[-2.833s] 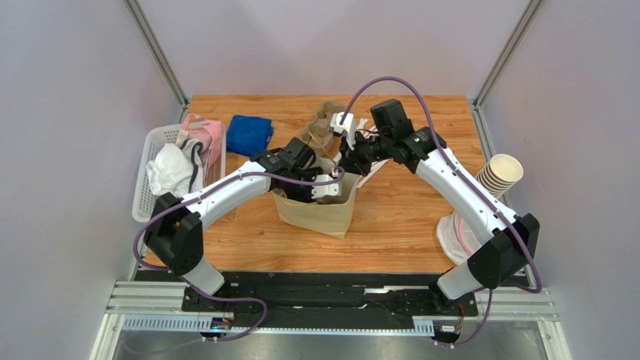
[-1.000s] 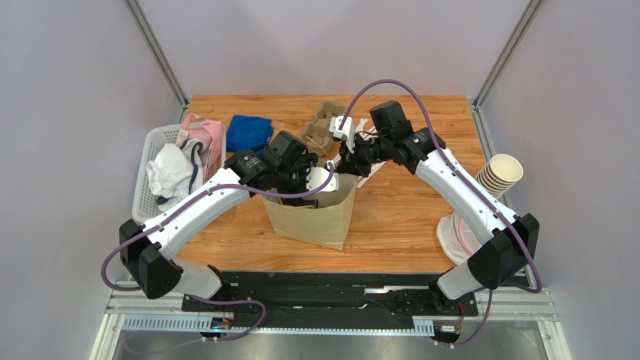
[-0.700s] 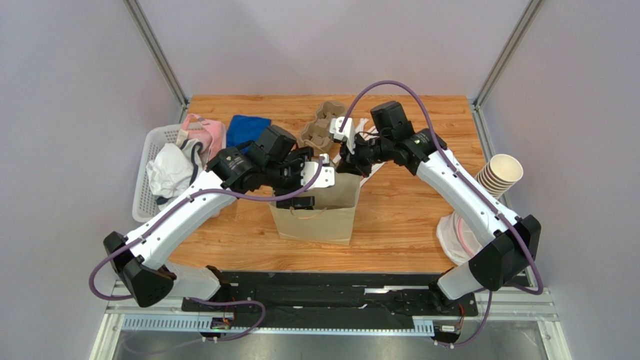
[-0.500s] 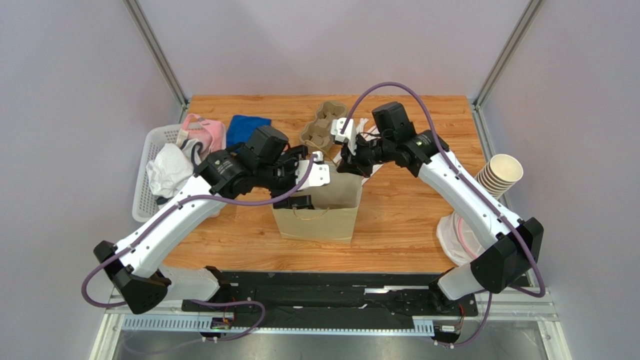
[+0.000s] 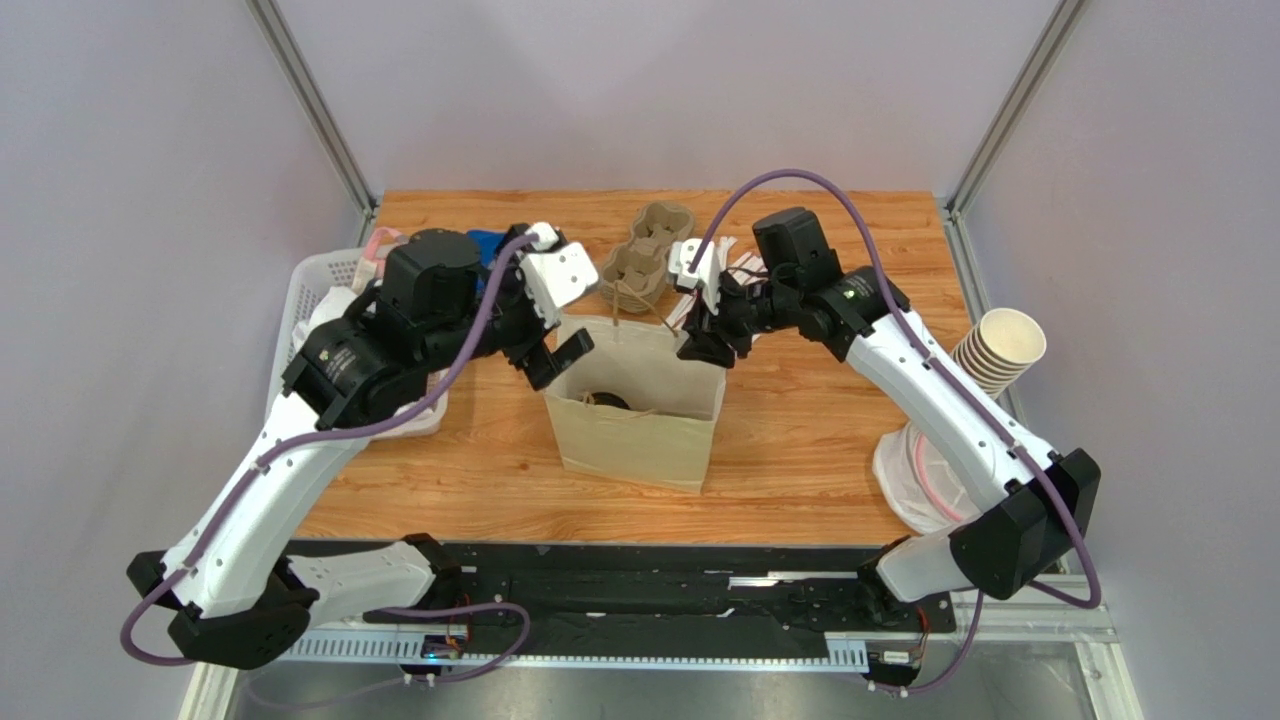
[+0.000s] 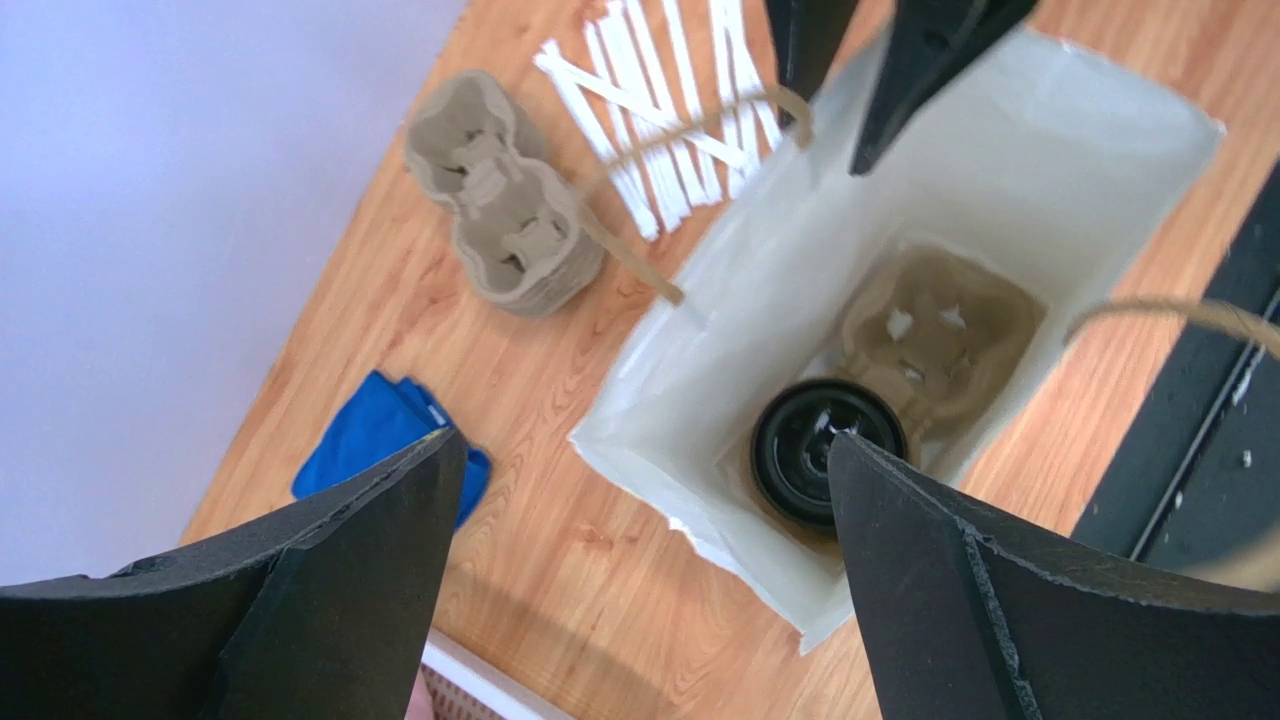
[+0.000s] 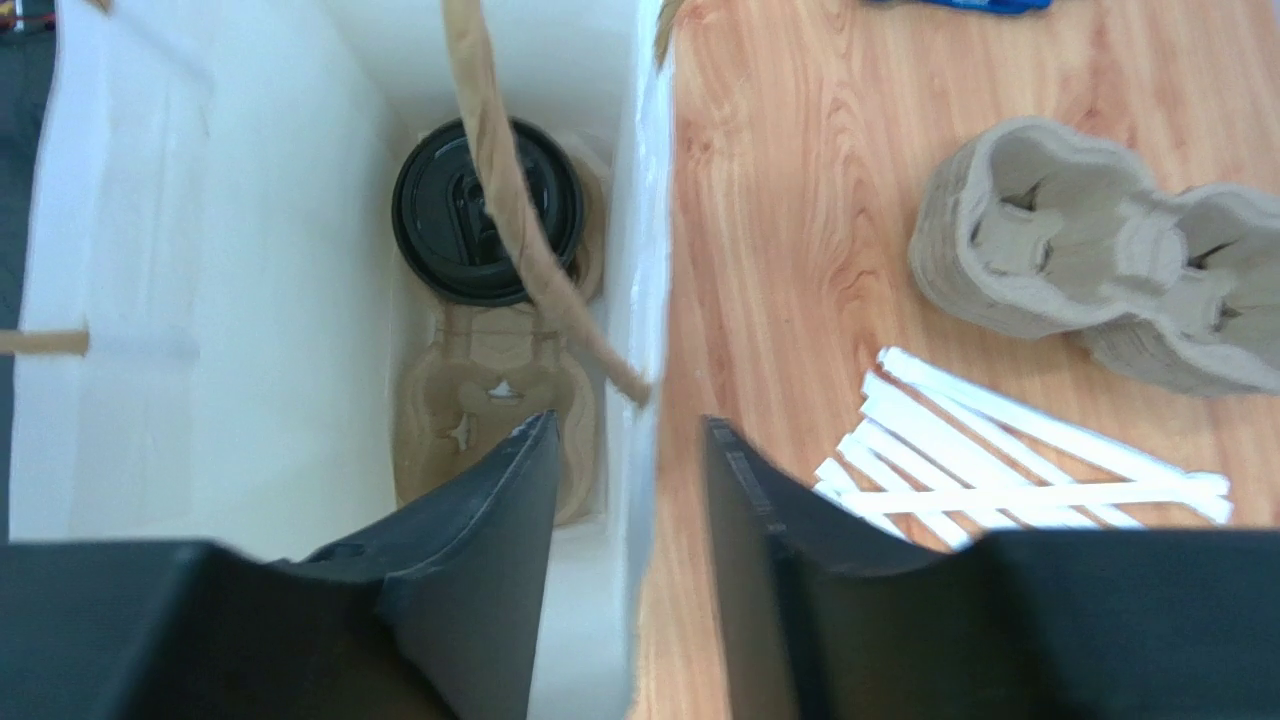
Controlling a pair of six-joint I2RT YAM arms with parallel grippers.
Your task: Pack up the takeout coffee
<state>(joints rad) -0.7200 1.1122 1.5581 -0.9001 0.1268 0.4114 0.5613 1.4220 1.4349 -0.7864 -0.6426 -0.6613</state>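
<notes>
The takeout coffee [image 6: 824, 450] is seated upright at the bottom of the paper bag [image 5: 639, 438], with its black lid facing up. It occupies one pocket of a cardboard cup carrier [image 6: 939, 323] that lies on the bag floor. The bag stands open on the wooden surface [image 5: 796, 450].

Behind the bag, a stack of spare cup carriers [image 5: 643, 251] and a loose heap of white sticks [image 7: 1007, 465] are laid on the surface. A blue cloth [image 6: 383, 435] is placed further left, near a white basket [image 5: 301, 308] filled with fabric items. A stack of lidless cups [image 5: 1004, 348] is located at the right edge. One twisted paper handle [image 7: 519, 210] is arched across the bag mouth and partly covers the lid in the right wrist view.

The left pincer [image 5: 544, 345] is held above and to the left of the bag, with its jaws set wide apart and nothing between them. The right pincer [image 7: 628, 435] is positioned at the far rim of the bag, with its jaws slightly apart astride the bag wall; contact cannot be confirmed.

Compared with half a second earlier, the left pincer has been lifted clear of the bag mouth and drawn back to the left. The right pincer and the bag are largely unmoved.
</notes>
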